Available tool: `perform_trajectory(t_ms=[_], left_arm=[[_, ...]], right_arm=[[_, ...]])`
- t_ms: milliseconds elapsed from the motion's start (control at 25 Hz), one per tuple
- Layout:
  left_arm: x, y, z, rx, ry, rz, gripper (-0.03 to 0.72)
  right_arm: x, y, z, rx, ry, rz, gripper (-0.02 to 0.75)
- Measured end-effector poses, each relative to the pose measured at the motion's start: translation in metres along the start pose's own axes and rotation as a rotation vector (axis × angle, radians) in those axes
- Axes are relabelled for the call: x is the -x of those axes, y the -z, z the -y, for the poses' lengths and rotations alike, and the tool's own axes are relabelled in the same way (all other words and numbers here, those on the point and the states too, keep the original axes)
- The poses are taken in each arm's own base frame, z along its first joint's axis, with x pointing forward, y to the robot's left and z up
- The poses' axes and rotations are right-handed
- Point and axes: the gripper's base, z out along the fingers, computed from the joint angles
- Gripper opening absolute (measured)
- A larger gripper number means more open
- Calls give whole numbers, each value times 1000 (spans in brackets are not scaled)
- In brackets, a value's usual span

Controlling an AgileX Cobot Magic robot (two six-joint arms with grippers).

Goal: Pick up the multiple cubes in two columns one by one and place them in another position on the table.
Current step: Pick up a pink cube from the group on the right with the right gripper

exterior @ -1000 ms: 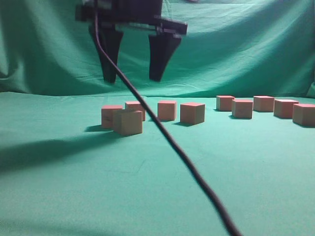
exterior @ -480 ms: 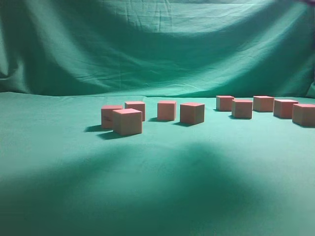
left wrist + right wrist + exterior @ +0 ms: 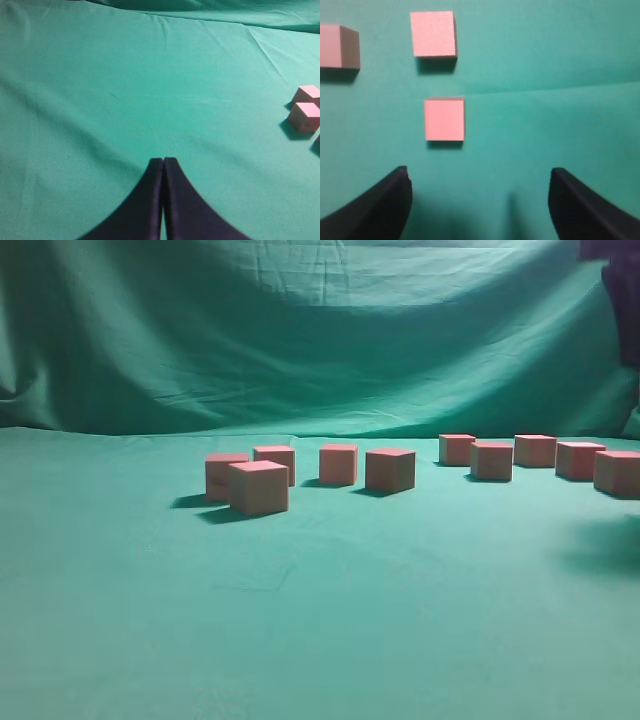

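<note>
Cubes [image 3: 259, 487] sit in two clusters on the green bench [image 3: 300, 620]. Right pincer [image 3: 480, 200] hangs released above them, empty; left pincer [image 3: 163, 170] is clenched on nothing.

The cubes [image 3: 259, 487] are pinkish-red on top with tan sides, plain and unpatterned; seen from above the right gripper [image 3: 479, 200], the one just ahead of its black fingers [image 3: 387, 202] is flat pink. The table [image 3: 300, 620] is smooth, even green, and the backdrop [image 3: 300, 330] is darker, wrinkled green.
</note>
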Motion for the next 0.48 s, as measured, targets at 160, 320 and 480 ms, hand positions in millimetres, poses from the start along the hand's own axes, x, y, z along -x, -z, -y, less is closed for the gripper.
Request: perform_trajectory(t_ms=[160, 320, 480], left_arm=[[0, 0, 0, 0, 0, 0, 0], [0, 0, 0, 0, 0, 0, 0], [0, 0, 0, 0, 0, 0, 0]], right_arm=[[-6, -26, -3, 46, 5, 58, 540], [-5, -49, -5, 61, -4, 84, 540], [0, -72, -6, 61, -5, 68, 540]])
